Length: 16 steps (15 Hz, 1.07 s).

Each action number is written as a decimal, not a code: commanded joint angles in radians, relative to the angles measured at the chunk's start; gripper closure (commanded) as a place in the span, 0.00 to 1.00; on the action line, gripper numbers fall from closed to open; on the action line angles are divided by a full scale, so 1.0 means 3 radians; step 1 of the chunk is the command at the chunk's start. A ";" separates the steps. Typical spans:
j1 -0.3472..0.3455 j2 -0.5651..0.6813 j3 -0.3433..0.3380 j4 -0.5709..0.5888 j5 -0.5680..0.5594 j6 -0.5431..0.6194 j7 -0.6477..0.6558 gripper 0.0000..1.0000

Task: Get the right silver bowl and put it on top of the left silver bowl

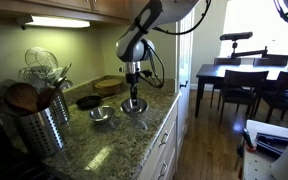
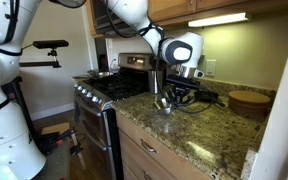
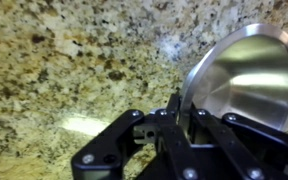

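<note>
Pincer (image 3: 174, 105) tight on right silver bowl (image 3: 239, 75)

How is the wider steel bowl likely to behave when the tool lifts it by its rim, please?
The wider steel bowl looks thin, rigid and polished, so probably stiff and light. Its mirror-smooth wall may slip in the tool, which grips only the rim. Held off-centre, it will likely tilt.

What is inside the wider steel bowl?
In the wrist view, the wider steel bowl shows a bare, shiny inside with nothing in it. The tool covers the lower part of the bowl, so that part stays unseen.
</note>
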 commanded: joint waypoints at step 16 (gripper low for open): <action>0.0012 0.0238 0.0087 0.1007 0.0141 -0.0641 0.0449 0.98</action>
